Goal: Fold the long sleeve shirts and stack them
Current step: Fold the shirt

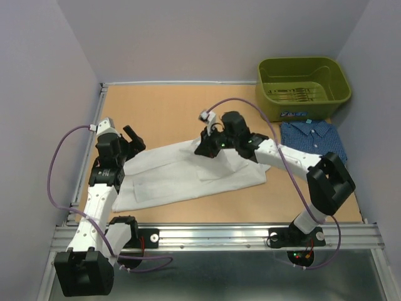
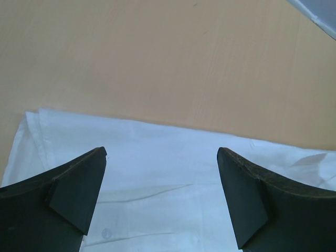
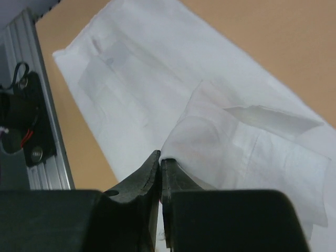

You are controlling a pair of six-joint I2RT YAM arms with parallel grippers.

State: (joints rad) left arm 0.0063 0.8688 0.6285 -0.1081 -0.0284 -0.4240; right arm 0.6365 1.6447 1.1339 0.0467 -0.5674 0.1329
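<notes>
Two shirts, white shirt (image 1: 188, 175) spread mid-table toward the near-left corner, blue shirt (image 1: 310, 138) at the right edge, one green bin (image 1: 304, 78) far-right, right gripper (image 3: 160, 157) pinching a white fold, left gripper (image 2: 161, 157) spread wide, open table (image 1: 156, 113) along the far edge.

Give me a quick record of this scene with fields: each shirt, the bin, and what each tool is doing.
white shirt: spread across the table, one part lifted near its middle
blue shirt: folded, right side, just in front of the bin
green bin: far right corner
left tool: open, over the white shirt's left end
right tool: shut on a fold of the white shirt
</notes>
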